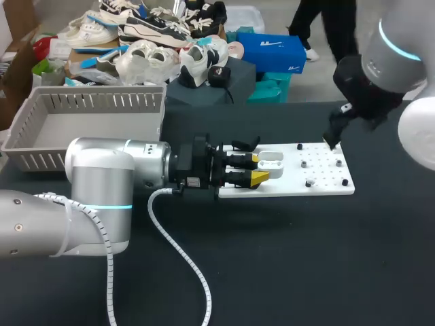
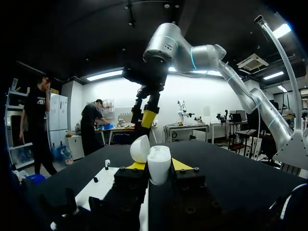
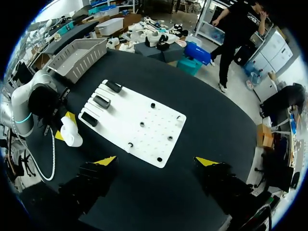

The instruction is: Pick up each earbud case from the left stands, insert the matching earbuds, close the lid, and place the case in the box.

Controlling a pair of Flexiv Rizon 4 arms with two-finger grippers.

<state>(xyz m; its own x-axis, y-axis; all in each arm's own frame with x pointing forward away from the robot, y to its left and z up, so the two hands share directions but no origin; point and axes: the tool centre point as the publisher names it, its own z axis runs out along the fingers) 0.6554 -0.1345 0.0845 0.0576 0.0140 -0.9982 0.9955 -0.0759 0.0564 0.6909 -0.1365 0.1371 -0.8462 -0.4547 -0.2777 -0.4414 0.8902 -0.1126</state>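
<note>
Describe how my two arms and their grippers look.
The left arm and right arm are rounded silver-grey tubes, each with a glowing light-blue ring at a joint. A white coiled cable trails from the left arm. The left gripper and right gripper are blocky black units with two bright yellow wedge tips.

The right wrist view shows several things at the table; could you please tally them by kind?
Earbud case: 1, open, held in the left pincer
Black stands: 3
White board: 1
Grey basket: 1
Total: 6
</note>
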